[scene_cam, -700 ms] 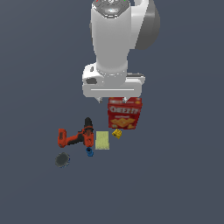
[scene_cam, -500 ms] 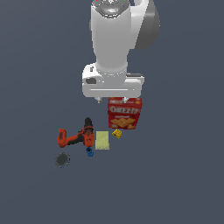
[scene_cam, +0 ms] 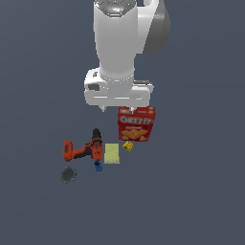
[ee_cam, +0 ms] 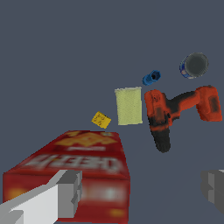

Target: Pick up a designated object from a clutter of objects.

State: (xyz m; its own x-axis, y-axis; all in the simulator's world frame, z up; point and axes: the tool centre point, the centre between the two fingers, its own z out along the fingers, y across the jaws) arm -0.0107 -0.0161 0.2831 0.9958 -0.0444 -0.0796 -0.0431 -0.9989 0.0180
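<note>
The gripper (scene_cam: 117,108) hung high over the clutter, fingers (ee_cam: 70,189) spread wide and empty; in the wrist view one pad sat at each side with open space between.

Largest to smallest:
- Box (scene_cam: 137,123), red, directly below the fingers, its top partly hidden by the near finger in the wrist view.
- Drill (scene_cam: 84,149), orange-red and black, beyond the box from the fingers, lying on its side.
- Pad (scene_cam: 112,153), pale yellow-green, flat, between box and drill.
- Can (scene_cam: 68,174), the target: dark grey, round, flattish, bluish rim. Farthest from the fingers, past the drill's butt end and apart from it.
- Cube (scene_cam: 128,146), yellow, just beside the box.
- Blue piece (scene_cam: 98,166), just beside the pad.

Judgement on the can: probably light and rigid, smooth-walled, so likely to slip or roll if pinched off-centre. Best hold looks to be across the round wall, fingers straddling it from above.
</note>
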